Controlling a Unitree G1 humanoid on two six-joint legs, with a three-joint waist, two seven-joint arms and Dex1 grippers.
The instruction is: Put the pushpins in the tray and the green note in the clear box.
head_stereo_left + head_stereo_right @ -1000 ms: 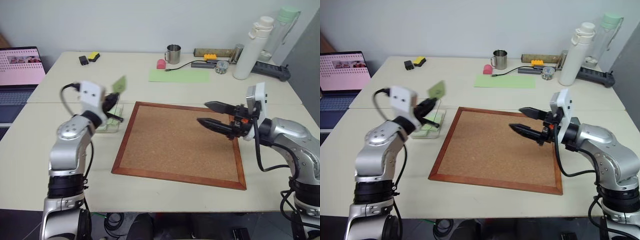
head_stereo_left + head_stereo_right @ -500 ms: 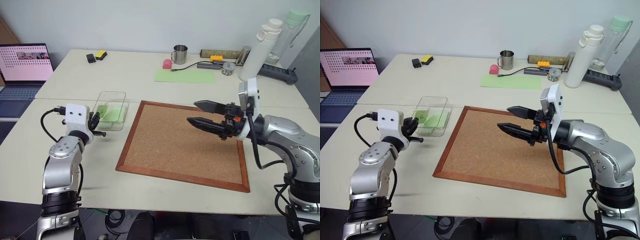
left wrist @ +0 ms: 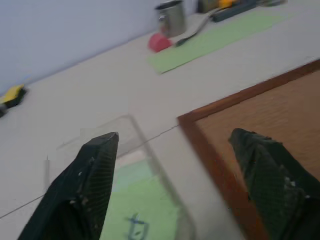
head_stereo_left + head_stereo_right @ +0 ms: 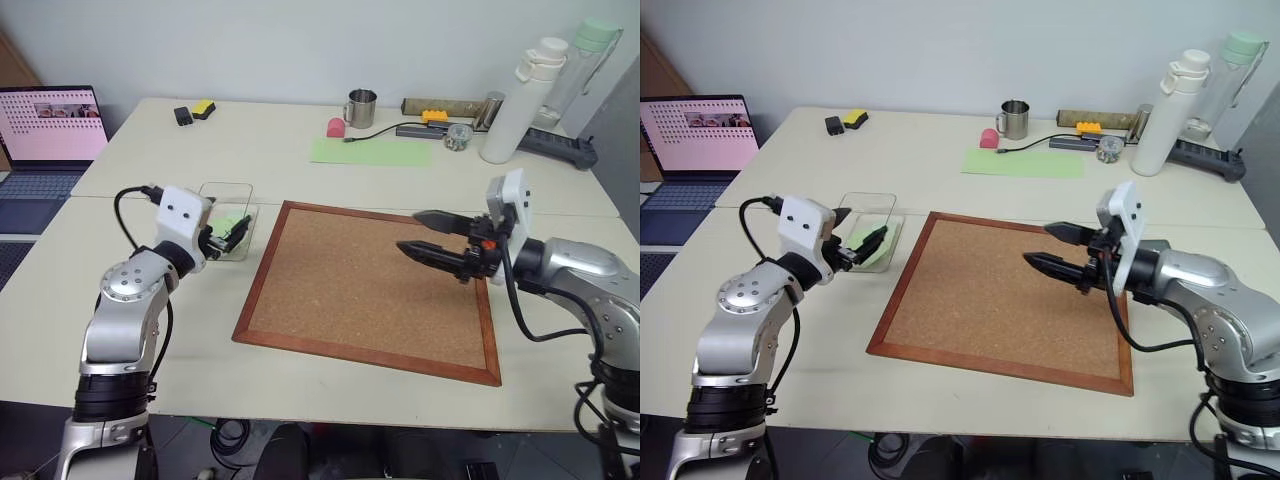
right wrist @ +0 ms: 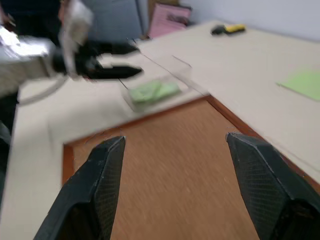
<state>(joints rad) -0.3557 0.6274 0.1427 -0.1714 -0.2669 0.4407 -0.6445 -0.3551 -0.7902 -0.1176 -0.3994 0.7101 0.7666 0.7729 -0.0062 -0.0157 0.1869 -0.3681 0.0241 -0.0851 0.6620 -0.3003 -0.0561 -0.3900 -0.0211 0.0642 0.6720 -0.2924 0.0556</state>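
Already the green note (image 3: 135, 220) lies flat inside the clear box (image 4: 868, 203), beside the cork board (image 4: 1010, 300). Left hand (image 4: 862, 247) hovers there, spread and empty; right hand (image 4: 1058, 249) likewise spread. Thin, limp paper: pinch one edge lightly.

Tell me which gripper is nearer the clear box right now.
Left. The left gripper hovers open right at the clear box, over the green note inside; the right gripper is across the cork board.

Plain pale wall (image 4: 250, 40); beige tables (image 4: 260, 150) pushed together; laptop (image 4: 45, 135) at left.
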